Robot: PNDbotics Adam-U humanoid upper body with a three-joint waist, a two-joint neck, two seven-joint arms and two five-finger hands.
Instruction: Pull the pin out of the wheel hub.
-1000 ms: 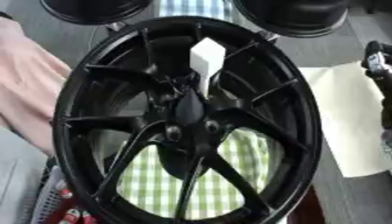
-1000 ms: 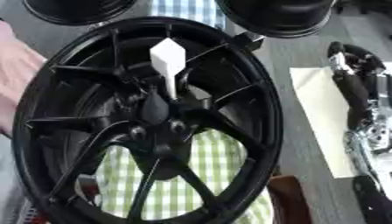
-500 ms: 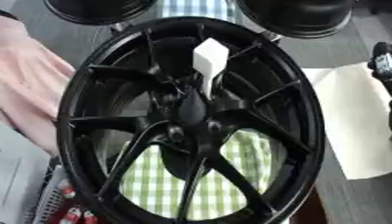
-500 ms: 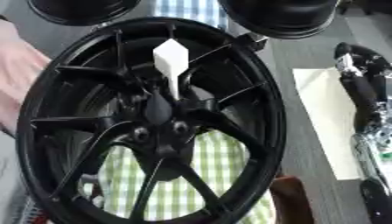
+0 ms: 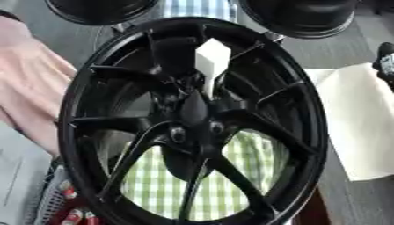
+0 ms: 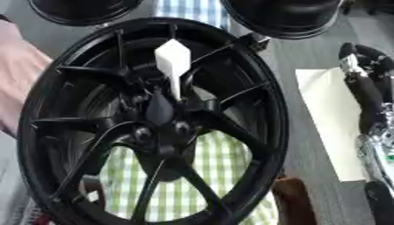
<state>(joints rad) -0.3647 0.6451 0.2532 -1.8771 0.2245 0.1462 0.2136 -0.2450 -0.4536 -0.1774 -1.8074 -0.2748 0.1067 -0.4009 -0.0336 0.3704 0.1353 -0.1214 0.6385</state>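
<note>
right hand (image 6: 368, 94) fingers near frame edge

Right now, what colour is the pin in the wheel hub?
White; the pin stands out against the black wheel hub, best in the right eye view.

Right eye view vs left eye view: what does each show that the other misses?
Only the right eye view shows the right arm along the right edge and a brown object at the wheel's lower right; the right robot hand is discernible in both. Only the left eye view shows small red items at lower left. Both share the black wheel hub, the white pin standing in its centre, white paper and green checked cloth.
</note>
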